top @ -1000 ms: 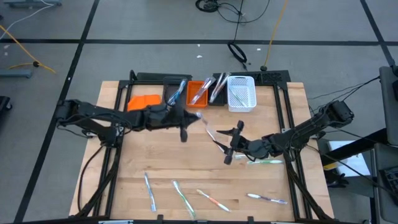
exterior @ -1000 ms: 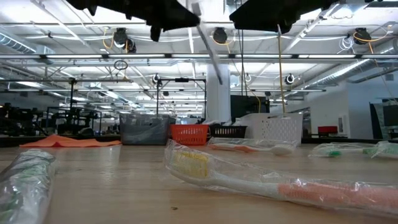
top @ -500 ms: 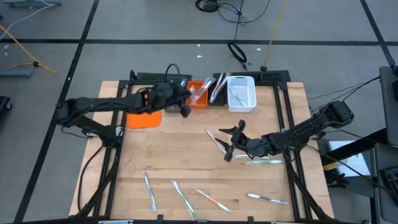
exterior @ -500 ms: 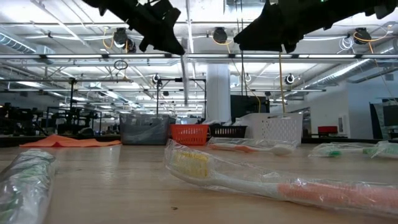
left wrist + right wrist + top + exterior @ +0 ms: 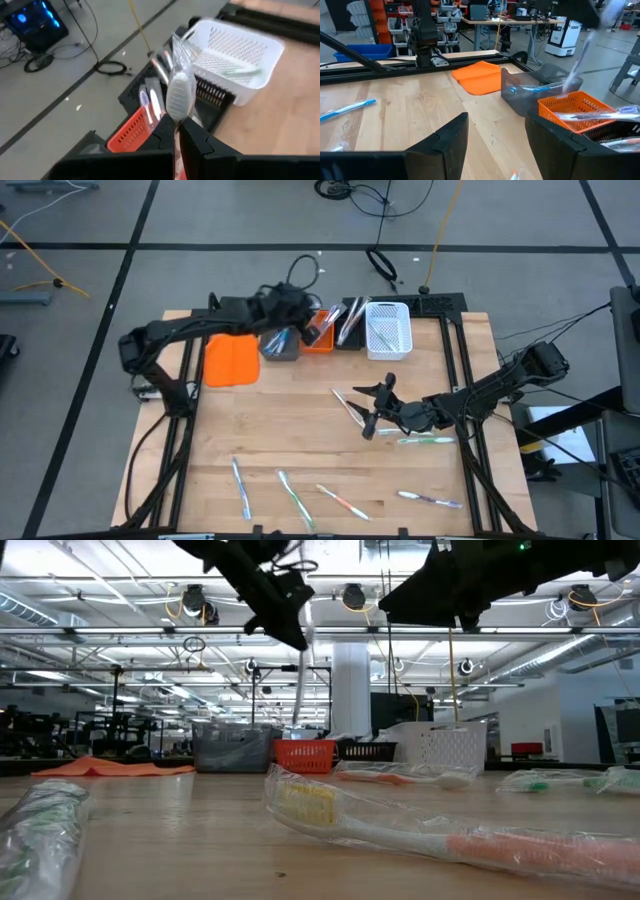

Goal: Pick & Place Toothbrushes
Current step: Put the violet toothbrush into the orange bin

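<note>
Left jaws pinch a clear-wrapped toothbrush (upright); right jaws spread.

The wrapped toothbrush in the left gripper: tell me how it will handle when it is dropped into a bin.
The toothbrush hangs straight from the shut left gripper, so it is probably stiff. Its clear wrapper looks glossy and loose, so it may slip or crinkle in the pinch. It seems slim and light; released above the orange bin, it would likely lie across the brushes already there rather than stand.

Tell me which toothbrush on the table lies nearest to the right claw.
The clear one lying slanted right beside the right claw; the green one and another beside it lie farther, and the rest lie along the front edge.
</note>
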Robot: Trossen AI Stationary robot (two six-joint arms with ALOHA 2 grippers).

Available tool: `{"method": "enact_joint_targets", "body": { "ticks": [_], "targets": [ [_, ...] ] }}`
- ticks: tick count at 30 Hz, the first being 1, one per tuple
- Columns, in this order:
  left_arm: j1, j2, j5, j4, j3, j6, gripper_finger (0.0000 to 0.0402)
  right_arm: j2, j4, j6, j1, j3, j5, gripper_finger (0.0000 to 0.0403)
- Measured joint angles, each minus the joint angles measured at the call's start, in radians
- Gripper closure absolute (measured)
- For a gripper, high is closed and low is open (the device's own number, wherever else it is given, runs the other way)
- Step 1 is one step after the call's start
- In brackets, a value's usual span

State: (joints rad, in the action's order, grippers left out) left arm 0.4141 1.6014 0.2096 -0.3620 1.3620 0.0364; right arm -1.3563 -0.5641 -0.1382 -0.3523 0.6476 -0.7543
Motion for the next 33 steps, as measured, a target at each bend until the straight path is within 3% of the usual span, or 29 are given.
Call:
{"method": "enact_joint_targets", "body": {
  "ticks": [14, 23, 33],
  "targets": [
    [0.077, 0.225, -0.082, -0.209, 0.218, 0.049, 0.0402, 0.0, 0.0, -0.004, -0.002, 0.0, 0.004, 0.0217],
    [0.126, 0.241, -0.163, -0.294, 0.247, 0.105, 0.0402, 0.0, 0.007, -0.006, -0.002, 0.0, 0.005, 0.0218],
    [0.131, 0.241, -0.168, -0.306, 0.247, 0.131, 0.0401, 0.0, 0.007, -0.007, -0.003, 0.0, 0.005, 0.0216]
  ]
}}
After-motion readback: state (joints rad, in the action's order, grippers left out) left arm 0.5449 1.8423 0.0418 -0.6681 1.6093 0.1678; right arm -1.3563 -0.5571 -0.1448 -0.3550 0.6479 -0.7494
